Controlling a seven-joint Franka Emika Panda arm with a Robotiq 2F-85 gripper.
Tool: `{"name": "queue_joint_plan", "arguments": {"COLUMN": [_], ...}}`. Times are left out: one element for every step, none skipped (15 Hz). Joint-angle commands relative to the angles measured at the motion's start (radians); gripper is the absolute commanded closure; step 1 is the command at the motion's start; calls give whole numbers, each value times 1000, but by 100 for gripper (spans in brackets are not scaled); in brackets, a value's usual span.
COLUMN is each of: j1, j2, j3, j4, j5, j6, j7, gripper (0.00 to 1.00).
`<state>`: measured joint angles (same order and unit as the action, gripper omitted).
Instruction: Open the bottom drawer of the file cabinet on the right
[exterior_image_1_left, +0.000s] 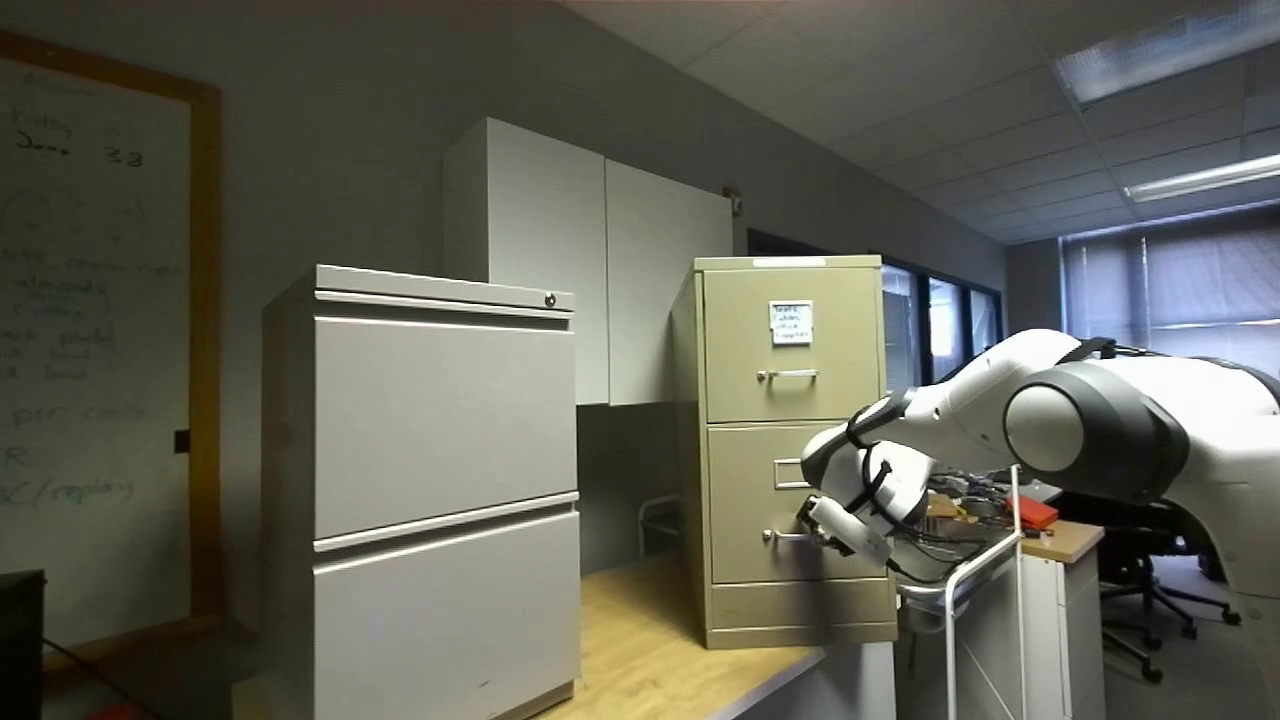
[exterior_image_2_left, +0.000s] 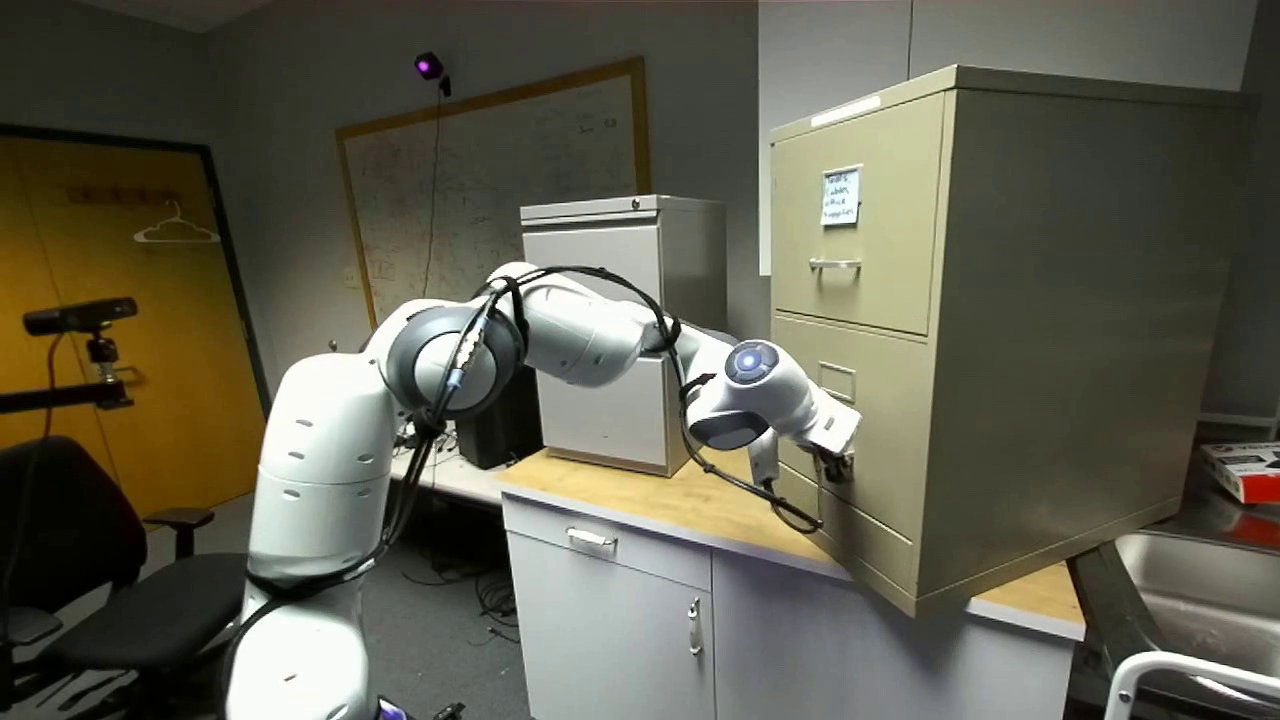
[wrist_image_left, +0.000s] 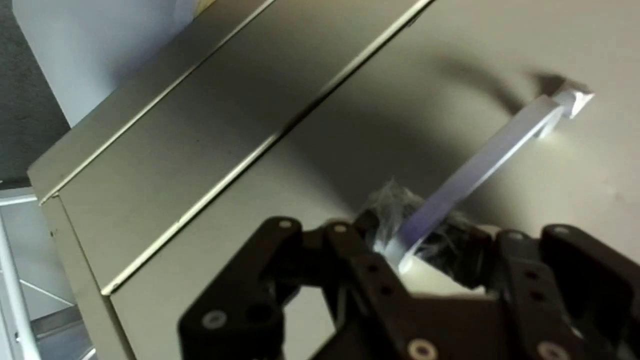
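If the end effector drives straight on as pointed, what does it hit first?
Probably the lower drawer front: the handle sits between the fingertips, but depth is hard to judge.

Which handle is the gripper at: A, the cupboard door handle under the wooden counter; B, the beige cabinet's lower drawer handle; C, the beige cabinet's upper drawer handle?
B: in the wrist view the gripper has one end of a silver handle between its fingers, and both exterior views put it at the lower drawer of the beige cabinet.
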<state>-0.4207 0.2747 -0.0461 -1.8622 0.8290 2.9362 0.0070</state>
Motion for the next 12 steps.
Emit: {"name": "queue_joint_plan", "arguments": {"j1": [-91, -112, -137, -88, -85, -50, -6, -8, 38, 42, 40, 32], "j2": [-162, -164, -168, -143, -165, -184, -197, -242, -238, -267, -299, -329], "j3": [99, 110, 117, 88, 88, 92, 92, 104, 85, 89, 95, 105], "j4": [-186, -185, -183, -197, -215, -240, -268, -299, -329, -362, -396, -425], "j5": [237, 303, 365, 360, 376, 355, 316, 312, 241, 205, 169, 163], "j6": [-110, -138, -174, 114, 116, 180, 257, 24, 78, 70, 59, 48], "j7": [-226, -277, -323, -327, -344, -307, -254, -217, -147, -117, -85, -79], "gripper": [97, 97, 97, 97, 97, 97, 97, 97, 97, 97, 97, 97]}}
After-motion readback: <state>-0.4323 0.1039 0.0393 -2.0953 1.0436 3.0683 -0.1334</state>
